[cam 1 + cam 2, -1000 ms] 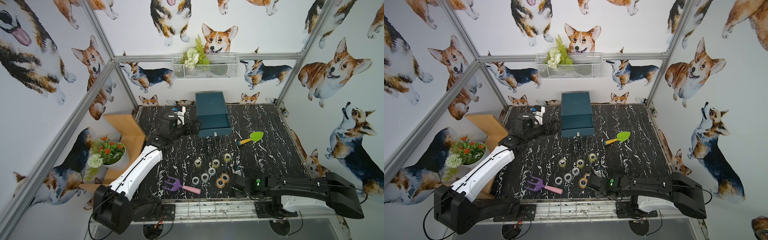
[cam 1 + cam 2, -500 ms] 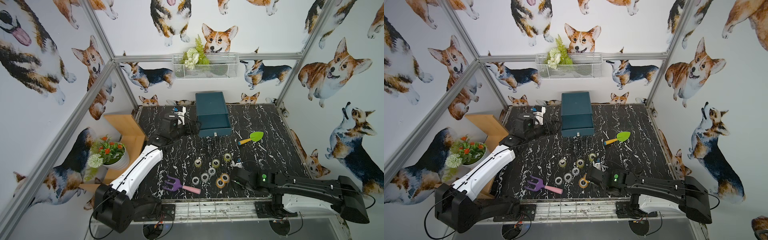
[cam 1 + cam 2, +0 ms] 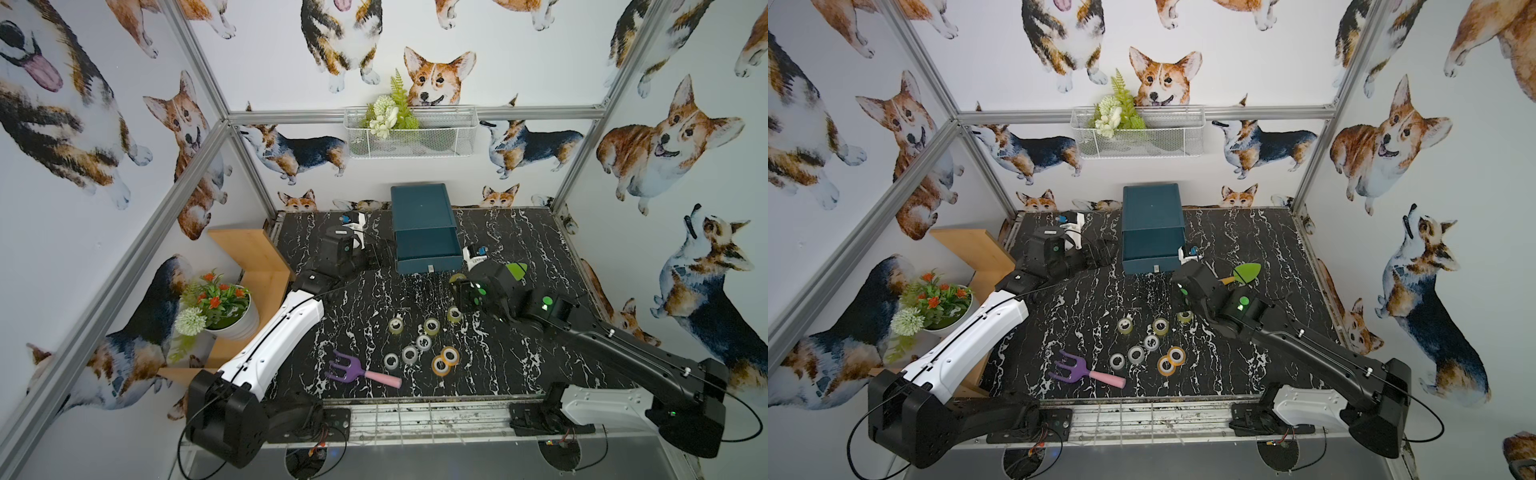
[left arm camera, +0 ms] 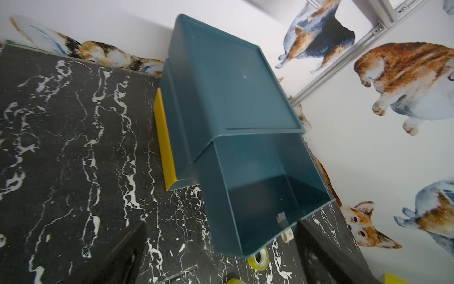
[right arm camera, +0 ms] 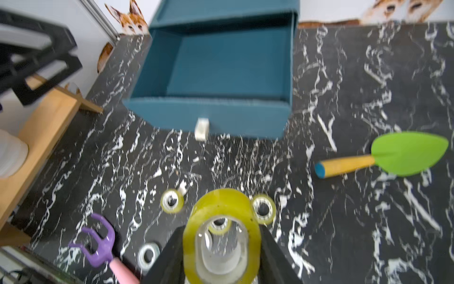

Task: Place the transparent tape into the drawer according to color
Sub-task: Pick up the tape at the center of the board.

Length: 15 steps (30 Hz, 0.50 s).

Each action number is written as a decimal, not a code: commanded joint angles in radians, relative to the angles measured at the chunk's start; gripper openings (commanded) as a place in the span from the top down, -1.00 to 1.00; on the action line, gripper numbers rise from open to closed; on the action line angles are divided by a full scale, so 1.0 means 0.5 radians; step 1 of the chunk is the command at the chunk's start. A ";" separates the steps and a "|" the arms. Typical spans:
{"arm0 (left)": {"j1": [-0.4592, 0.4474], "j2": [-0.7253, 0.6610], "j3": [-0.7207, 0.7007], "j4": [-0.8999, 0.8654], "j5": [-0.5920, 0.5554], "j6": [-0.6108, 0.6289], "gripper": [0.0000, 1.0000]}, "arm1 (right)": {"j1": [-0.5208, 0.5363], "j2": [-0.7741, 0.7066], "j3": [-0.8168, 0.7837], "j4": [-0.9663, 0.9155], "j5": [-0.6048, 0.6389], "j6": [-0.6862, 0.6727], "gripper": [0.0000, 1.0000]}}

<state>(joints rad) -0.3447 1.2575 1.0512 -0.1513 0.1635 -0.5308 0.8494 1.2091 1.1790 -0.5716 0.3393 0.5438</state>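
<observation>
No text, label, brand, number or sign is legible in any view.

The left arm [image 3: 282,332] reaches from its near base toward the far left, with the left gripper [image 3: 1102,253] turned sideways, jaws spread wide and empty. The right arm [image 3: 623,345] stretches low toward the middle, with the right gripper [image 5: 221,246] clamped on a roll [image 5: 221,204] held aloft.

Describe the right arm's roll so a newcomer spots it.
Find the open teal plastic drawer on the black marble table. Before its front right corner, the right gripper holds a yellow-green see-through tape roll. It alone is held up; the other rolls lie on the table.
</observation>
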 commanded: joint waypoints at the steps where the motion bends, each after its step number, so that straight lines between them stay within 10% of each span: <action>1: 0.053 -0.035 -0.011 -0.029 -0.080 -0.018 -0.99 | -0.054 0.217 0.251 0.286 -0.085 -0.296 0.21; 15: 0.097 -0.084 -0.008 -0.025 -0.057 0.006 -0.99 | -0.203 1.035 0.954 0.310 -0.422 -0.421 0.20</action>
<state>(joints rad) -0.2993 1.2221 1.0439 -0.1623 0.1333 -0.5346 0.7525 1.6917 1.6161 -0.4168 0.1562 0.3565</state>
